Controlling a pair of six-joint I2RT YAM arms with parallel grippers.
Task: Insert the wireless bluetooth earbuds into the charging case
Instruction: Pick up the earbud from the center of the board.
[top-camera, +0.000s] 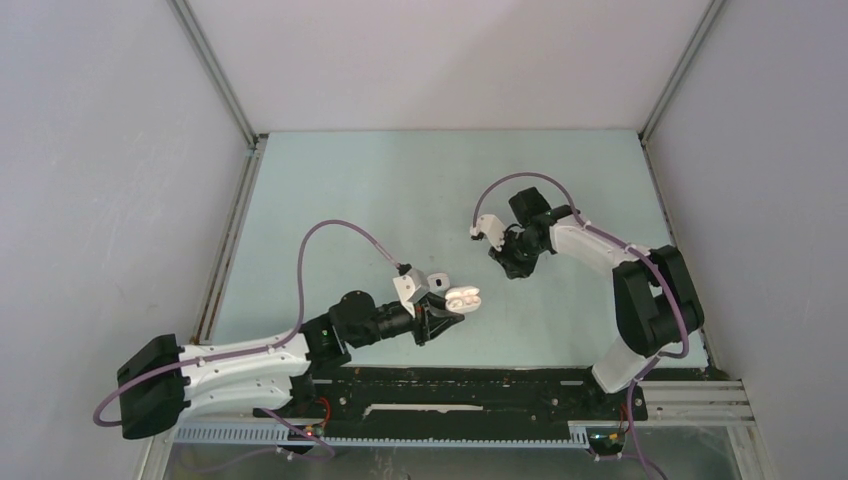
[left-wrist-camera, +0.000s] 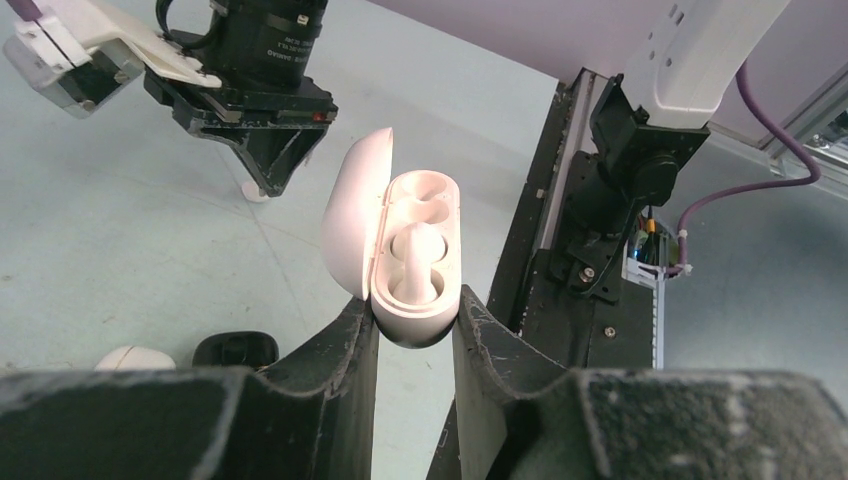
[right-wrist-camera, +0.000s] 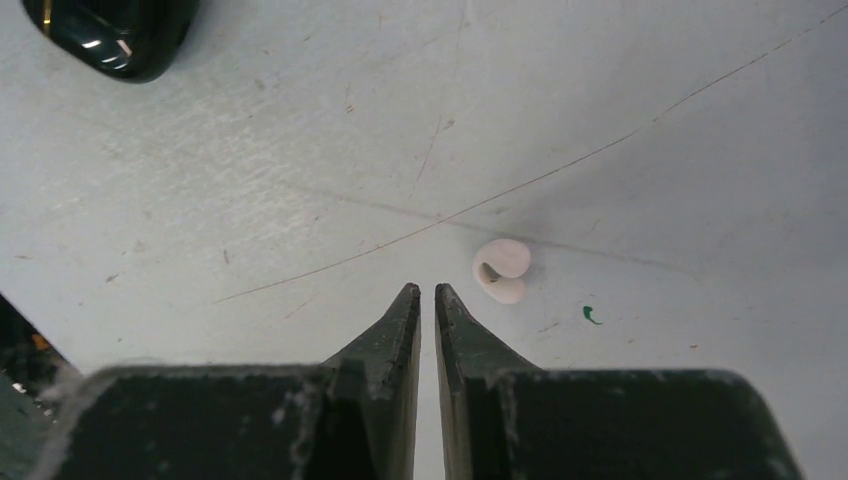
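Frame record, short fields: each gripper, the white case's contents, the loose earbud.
left gripper: shut on open white plastic charging case
case slots: one white earbud seated, other slot empty
right gripper: jaws a slit apart, empty
loose white earbud: on pale table, beside right gripper, untouched
glossy black case: on table, apart

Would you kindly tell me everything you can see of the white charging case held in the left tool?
The white charging case is a smooth, glossy, plastic-looking oval shell, its hinged lid swung open. Inside are two moulded wells: the nearer holds a white earbud, the farther well is empty. The left tool clamps its lower body between both fingers, opening facing the wrist camera.
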